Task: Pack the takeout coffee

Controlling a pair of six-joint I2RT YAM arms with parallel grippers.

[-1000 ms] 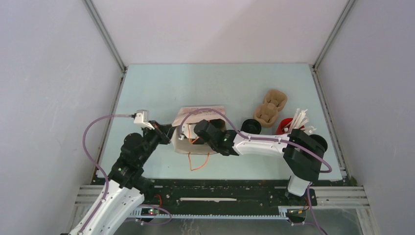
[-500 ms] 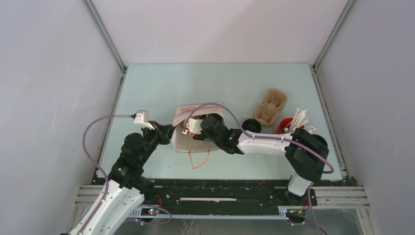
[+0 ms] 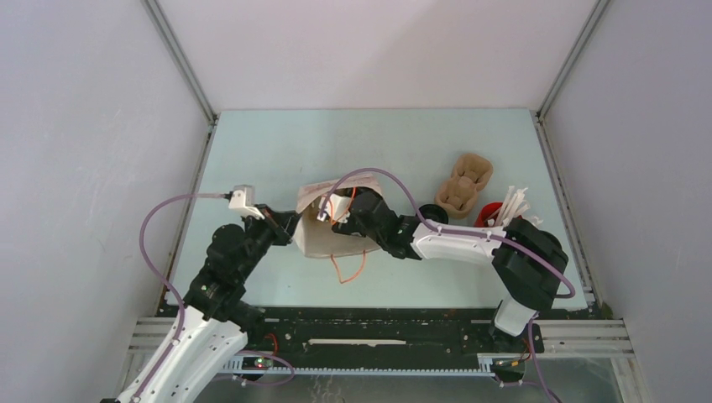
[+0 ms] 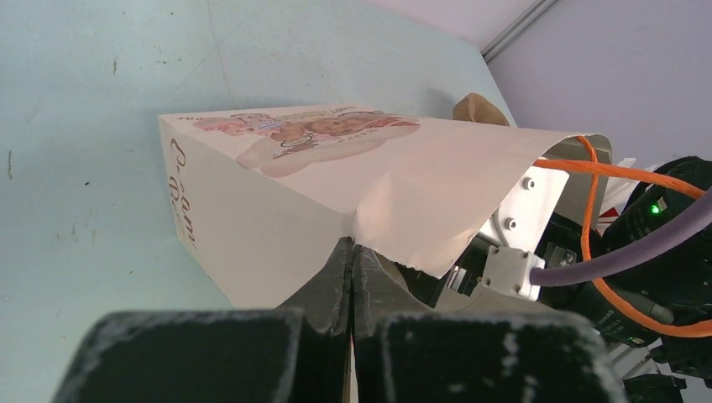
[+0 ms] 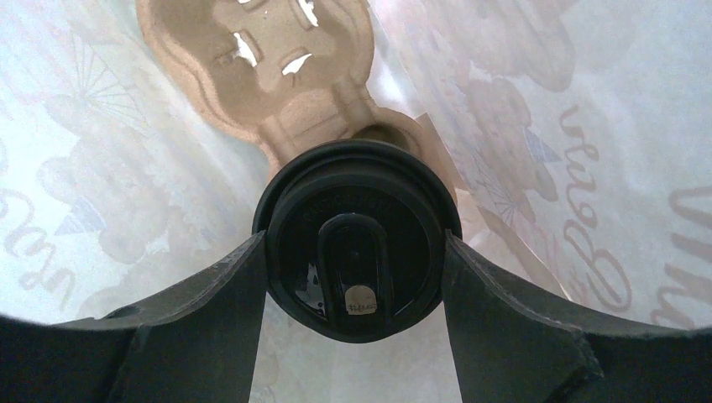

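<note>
**Takeout coffee (image 5: pixel 357 252) gripped inside the paper bag (image 3: pixel 317 239)**

The right end effector (image 5: pixel 357 252) was part open, its two fingers pressed against opposite sides of the black, lidded cup. It held the cup deep in the bag, just over a brown pulp carrier (image 5: pixel 277 75) lying there. The left end effector (image 4: pixel 351 252) was closed flat, pinching the bag's upper edge. The bag sat left of the table's (image 3: pixel 277 151) centre, towards the near edge, with its mouth facing up and its orange handle (image 3: pixel 348 270) trailing. Near the right edge stood a second black cup (image 3: pixel 430 212), another carrier (image 3: pixel 463 183) and a red cup (image 3: pixel 487 220) of white sticks.
</note>
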